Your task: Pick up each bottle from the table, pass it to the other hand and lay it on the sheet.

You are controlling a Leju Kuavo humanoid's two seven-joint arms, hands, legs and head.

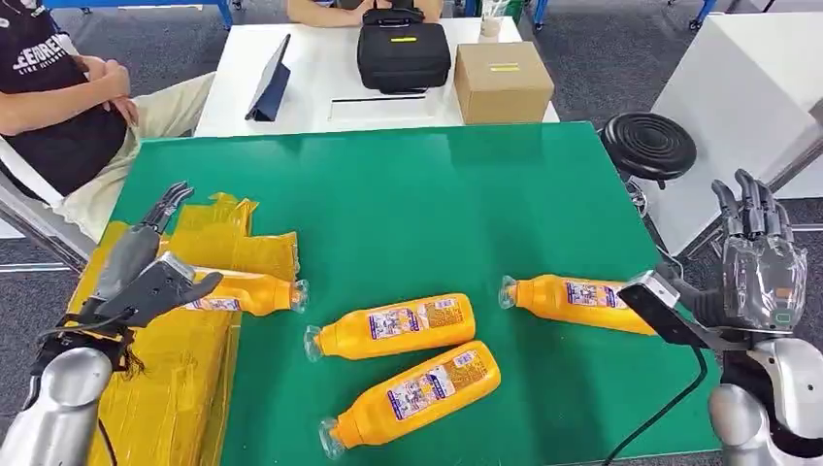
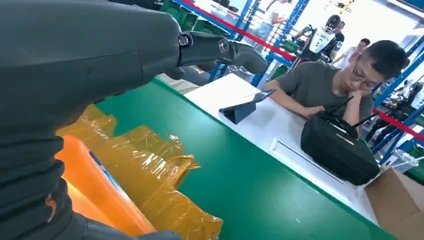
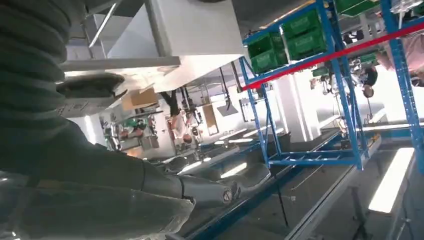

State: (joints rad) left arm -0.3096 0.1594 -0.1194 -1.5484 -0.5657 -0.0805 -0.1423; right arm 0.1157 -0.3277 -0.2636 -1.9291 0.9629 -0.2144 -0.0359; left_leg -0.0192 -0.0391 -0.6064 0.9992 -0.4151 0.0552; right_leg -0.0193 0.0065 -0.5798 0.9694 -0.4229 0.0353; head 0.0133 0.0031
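Four orange bottles with clear caps lie on their sides. One bottle (image 1: 247,293) rests on the crinkled yellow sheet (image 1: 184,398) at the table's left edge. My left hand (image 1: 146,274) hovers over its base end with the fingers stretched out straight and the thumb across the bottle, not closed around it. The left wrist view shows that bottle (image 2: 95,187) under my left hand (image 2: 75,60), on the sheet (image 2: 155,160). The other three bottles (image 1: 393,327) (image 1: 412,393) (image 1: 577,301) lie on the green table (image 1: 437,204). My right hand (image 1: 762,254) is raised beyond the right edge, fingers upright and holding nothing.
Behind the green table stands a white table (image 1: 320,68) with a black bag (image 1: 403,50), a cardboard box (image 1: 503,83) and a tablet (image 1: 272,83). A person (image 1: 58,97) sits at the far left. A black stool (image 1: 648,146) and a white cabinet (image 1: 747,87) stand to the right.
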